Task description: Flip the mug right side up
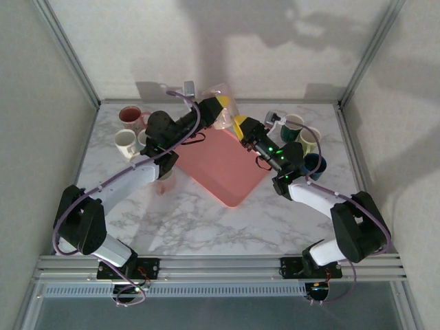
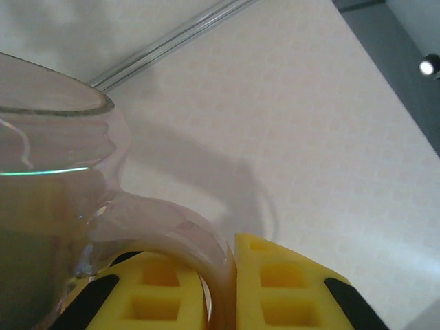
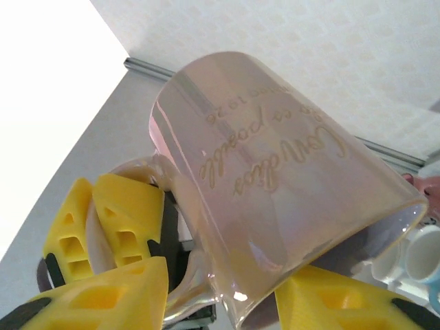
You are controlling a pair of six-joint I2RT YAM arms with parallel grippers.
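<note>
step: mid-turn, judged from the tilt; the mug [image 3: 275, 185] is off the table, lying on a slant with its lettering upside down to the right wrist camera
mug: pearly pink, held up between the two grippers, above the far edge of the pink tray [image 1: 223, 168]
left gripper [image 2: 221, 289]: jaws clenched on the mug's handle [image 2: 199, 251], which runs down between the yellow fingers [image 2: 285, 282]; the mug's body rises up and to the left of them
right gripper [image 3: 220, 292]: jaws part-way apart, one yellow finger [image 3: 120, 292] on each side of the mug's lower body; whether they press it I cannot tell
next move: probably a firm hold on the body, so the handle can be let go and the mouth brought upward
arm pose: both arms stretched forward and inward, wrists meeting over the tray's far corner
</note>
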